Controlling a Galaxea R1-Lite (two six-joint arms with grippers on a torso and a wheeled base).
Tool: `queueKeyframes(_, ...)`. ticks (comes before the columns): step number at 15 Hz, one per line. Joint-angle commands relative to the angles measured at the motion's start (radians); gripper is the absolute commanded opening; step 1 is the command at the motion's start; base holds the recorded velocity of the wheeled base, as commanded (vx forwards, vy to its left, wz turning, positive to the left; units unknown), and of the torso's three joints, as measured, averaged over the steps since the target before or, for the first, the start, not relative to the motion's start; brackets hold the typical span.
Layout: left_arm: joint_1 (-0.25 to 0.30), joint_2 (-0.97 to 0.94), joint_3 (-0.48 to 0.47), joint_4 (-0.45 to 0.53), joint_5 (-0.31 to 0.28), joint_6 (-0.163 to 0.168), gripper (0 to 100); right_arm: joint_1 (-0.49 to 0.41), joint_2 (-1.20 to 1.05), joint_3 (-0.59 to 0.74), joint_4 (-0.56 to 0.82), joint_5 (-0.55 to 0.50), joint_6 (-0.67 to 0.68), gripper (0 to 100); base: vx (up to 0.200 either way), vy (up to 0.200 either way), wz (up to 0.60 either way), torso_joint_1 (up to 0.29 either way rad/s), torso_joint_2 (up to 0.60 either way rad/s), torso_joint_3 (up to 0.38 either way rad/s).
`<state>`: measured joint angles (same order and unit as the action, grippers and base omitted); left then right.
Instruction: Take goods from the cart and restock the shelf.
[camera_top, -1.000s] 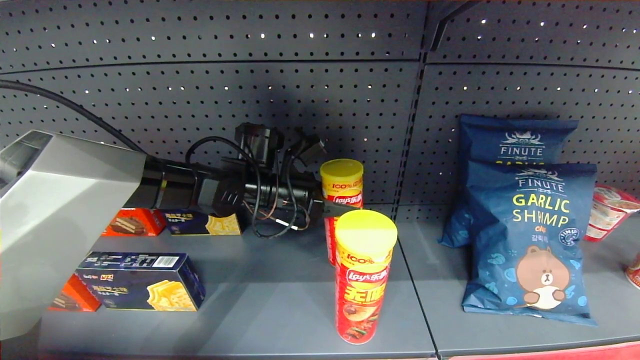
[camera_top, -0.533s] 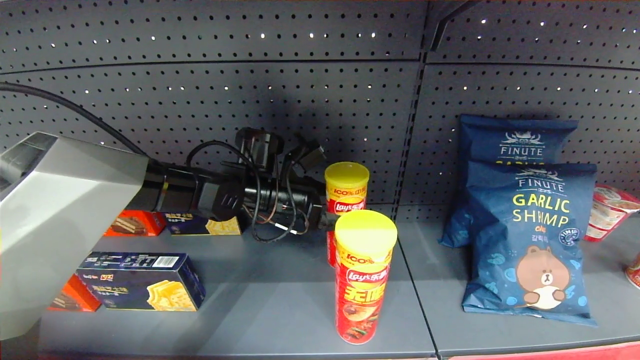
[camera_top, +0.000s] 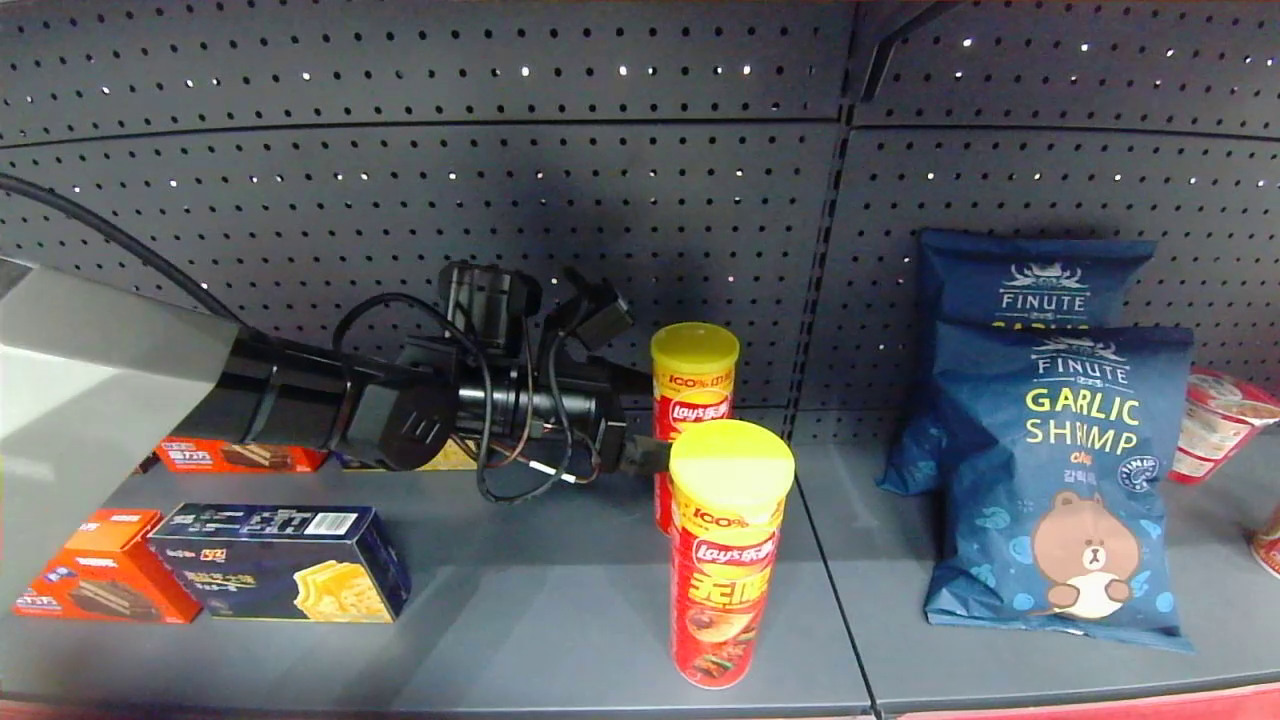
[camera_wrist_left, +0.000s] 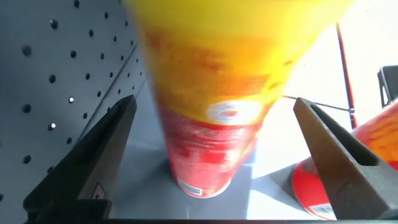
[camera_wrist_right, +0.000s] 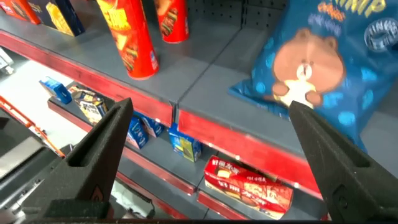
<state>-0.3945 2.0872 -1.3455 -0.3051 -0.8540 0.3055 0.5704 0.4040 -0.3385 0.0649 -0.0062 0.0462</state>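
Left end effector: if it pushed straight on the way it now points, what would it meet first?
The rear chip can, which stands upright between the left end effector's open fingers. How close the can is to the palm is unclear.

The front chip can (camera_top: 728, 560) and rear chip can (camera_top: 693, 385) are red with yellow lids and yellow upper bands. The snack bag (camera_top: 1060, 480) is navy with pale blue motifs and a brown bear. The navy box (camera_top: 285, 562) pictures yellow crackers; the orange-red box (camera_top: 95, 580) sits beside it. The dotted pegboard (camera_top: 400, 180) and the shelf (camera_top: 540, 600) are dark grey. The cup (camera_top: 1215, 425) looks red and white.
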Motion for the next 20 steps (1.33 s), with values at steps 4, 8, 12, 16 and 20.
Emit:
queueKeyframes(4,0.031,-0.122,0.157,-0.026,0.0,0.003,100,-0.001,0.358,-0.045,-0.194,0.009,0.001,100,0.0,0.0,0.0,0.0,0.0,0.0)
queueKeyframes(8,0.078,-0.187,0.27,-0.072,0.0,0.001,100,0.022,0.601,-0.131,-0.218,0.003,-0.002,100,0.0,0.0,0.0,0.0,0.0,0.0)
queueKeyframes(12,0.121,-0.251,0.329,-0.072,0.0,-0.003,100,0.02,0.819,-0.148,-0.257,-0.06,0.003,100,0.0,0.0,0.0,0.0,0.0,0.0)
queueKeyframes(16,0.161,-0.312,0.364,-0.072,0.053,-0.006,100,0.019,0.967,-0.163,-0.373,-0.084,-0.003,100,0.0,0.0,0.0,0.0,0.0,0.0)
queueKeyframes(20,0.171,-0.381,0.398,-0.066,0.32,0.041,100,0.075,1.067,-0.234,-0.373,-0.17,-0.003,100,0.0,0.0,0.0,0.0,0.0,0.0)
